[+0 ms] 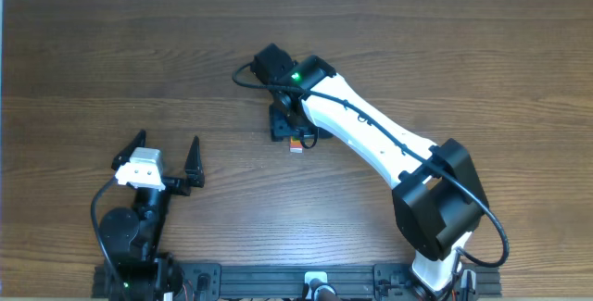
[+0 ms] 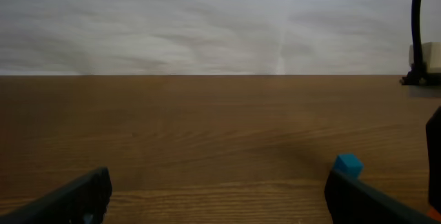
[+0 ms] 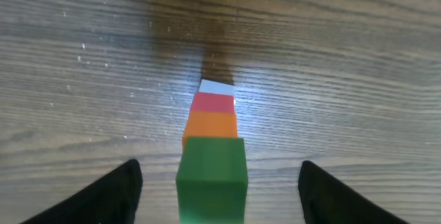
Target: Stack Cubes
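The stack [image 3: 213, 134] stands near the middle of the table [image 1: 93, 42], four cubes high and upright. In the right wrist view, which looks down on it, the green cube [image 3: 212, 172] is on top, with the orange cube [image 3: 212, 124] under it, then the red cube [image 3: 214, 103], and a pale cube [image 3: 217, 87] – whitish, its exact colour hard to tell – at the bottom on the wood. The cubes look alike in size and sit squarely on one another, edges roughly in line. The right gripper [image 3: 220, 165] hangs over the stack with its jaws wide open; its fingers [image 3: 114, 193] stand on either side of the green cube, well apart from it and touching nothing. From above, that arm reaches from its base toward the table's centre, and a bit of red and orange shows just below the gripper's body [image 1: 296, 145]. The left gripper [image 1: 167, 141] is near its own base, high over the table and also spread open, holding nothing. A blue cube [image 2: 349, 164] sits alone on the table – it shows just past the tip of one of the left gripper's fingers [image 2: 358, 200], apart from the stack.
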Tool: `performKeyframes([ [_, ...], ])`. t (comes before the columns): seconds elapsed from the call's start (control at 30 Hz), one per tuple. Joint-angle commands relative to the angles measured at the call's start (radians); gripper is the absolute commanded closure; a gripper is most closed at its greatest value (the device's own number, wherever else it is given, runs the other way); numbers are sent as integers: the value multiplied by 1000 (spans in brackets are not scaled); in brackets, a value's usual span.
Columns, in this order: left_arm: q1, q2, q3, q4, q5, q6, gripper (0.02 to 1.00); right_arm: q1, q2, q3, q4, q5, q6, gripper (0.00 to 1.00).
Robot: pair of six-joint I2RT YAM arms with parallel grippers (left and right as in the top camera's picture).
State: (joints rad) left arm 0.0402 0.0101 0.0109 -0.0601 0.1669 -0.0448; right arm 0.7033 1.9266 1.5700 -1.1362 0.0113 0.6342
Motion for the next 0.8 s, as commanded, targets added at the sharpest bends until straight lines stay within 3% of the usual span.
performKeyframes([
  [0.03, -4, -7, -5, -3, -4, 14, 20, -16, 10, 113, -46, 29, -49, 253],
  [0.1, -4, -7, -5, -3, -4, 14, 20, -34, 12, 194, -105, 66, -69, 261],
  [0.33, -4, -7, -5, -3, -4, 14, 20, -89, 128, 392, -216, 68, -143, 261],
  [0.8, -4, -7, -5, -3, -4, 14, 20, -134, 425, 510, -153, 15, -225, 266],
])
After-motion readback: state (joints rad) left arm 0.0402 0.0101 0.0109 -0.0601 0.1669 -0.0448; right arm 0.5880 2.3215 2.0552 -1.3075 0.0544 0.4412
